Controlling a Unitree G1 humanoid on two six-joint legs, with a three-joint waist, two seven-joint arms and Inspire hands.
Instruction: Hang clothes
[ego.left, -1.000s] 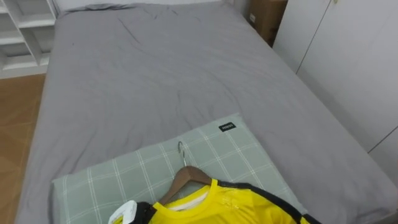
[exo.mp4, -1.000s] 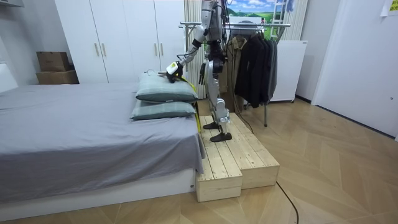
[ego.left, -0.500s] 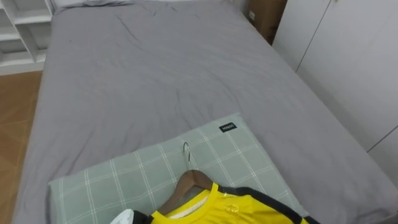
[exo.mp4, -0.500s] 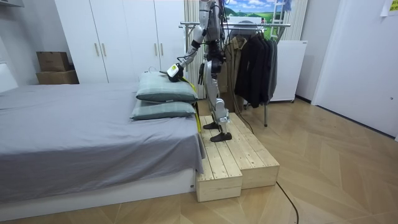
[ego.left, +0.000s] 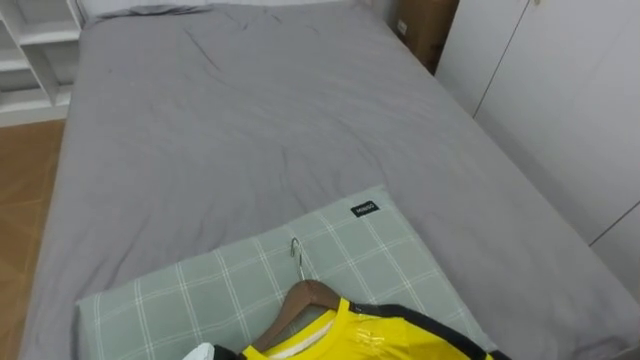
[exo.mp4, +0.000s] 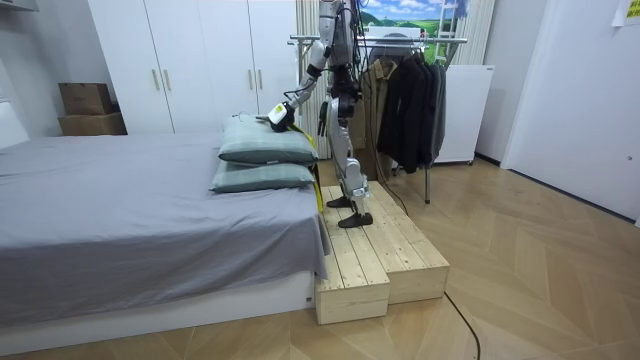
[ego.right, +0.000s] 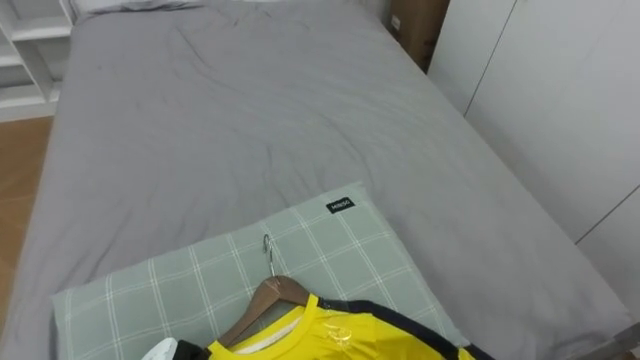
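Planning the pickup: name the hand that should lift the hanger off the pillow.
Left, likely: the left hand lies at the yellow shirt beside the wooden hanger on the pillow.

2 eye views look down on pillow (ego.left: 200, 290) and bed (ego.left: 250, 120); room view sees both from afar.

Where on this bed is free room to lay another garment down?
The grey bed sheet is bare from the far edge of the checked pillow to the headboard, between the wooden floor at left and the white doors at right. The pillow's far strip is free too. Crowded is its near part, where the wooden hanger and yellow shirt lie.
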